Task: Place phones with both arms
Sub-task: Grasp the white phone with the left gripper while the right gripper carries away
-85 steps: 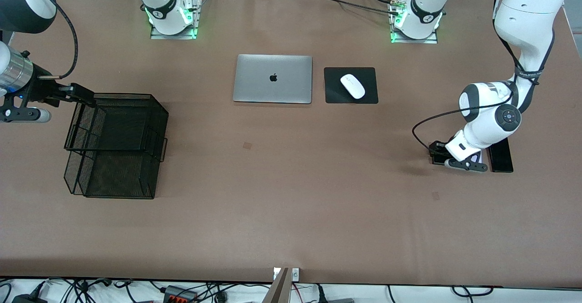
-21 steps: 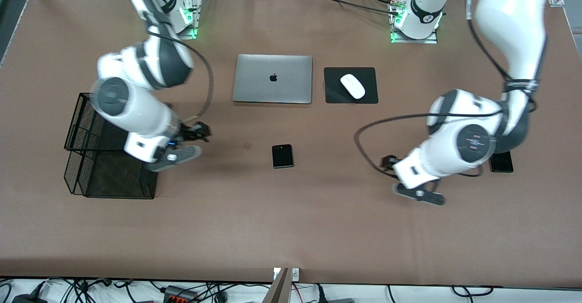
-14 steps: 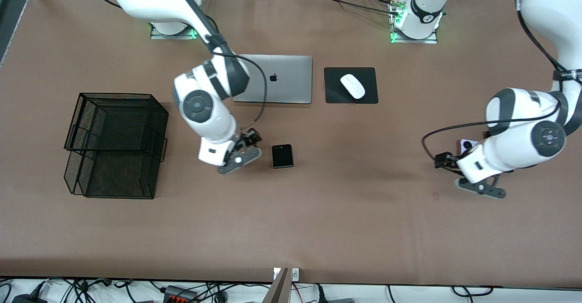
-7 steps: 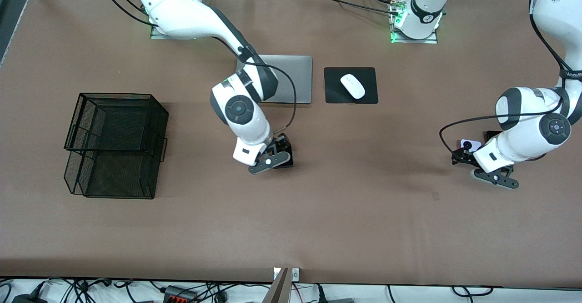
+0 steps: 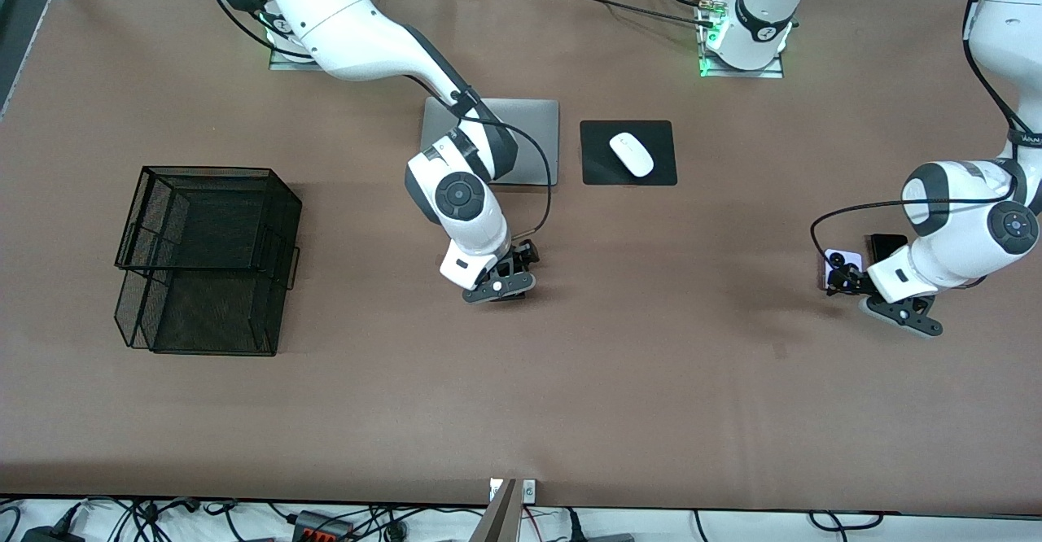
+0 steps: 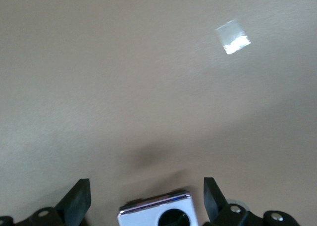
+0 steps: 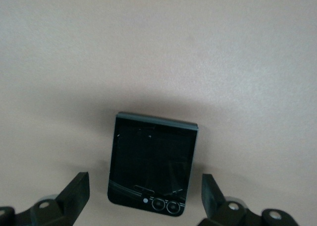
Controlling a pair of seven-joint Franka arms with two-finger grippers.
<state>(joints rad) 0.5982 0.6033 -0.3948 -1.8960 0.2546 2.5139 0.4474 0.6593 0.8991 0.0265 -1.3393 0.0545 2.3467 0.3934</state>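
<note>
While both spread, right gripper [image 7: 143, 201] over squarish glossy black phone [image 7: 151, 163], left gripper [image 6: 146, 203] over lilac-white phone [image 6: 157, 216]

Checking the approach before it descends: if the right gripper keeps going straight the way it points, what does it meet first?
Most likely the small squarish black phone: it lies flat on the table between the open fingers of the right gripper. How high the gripper is above it is unclear.
</note>
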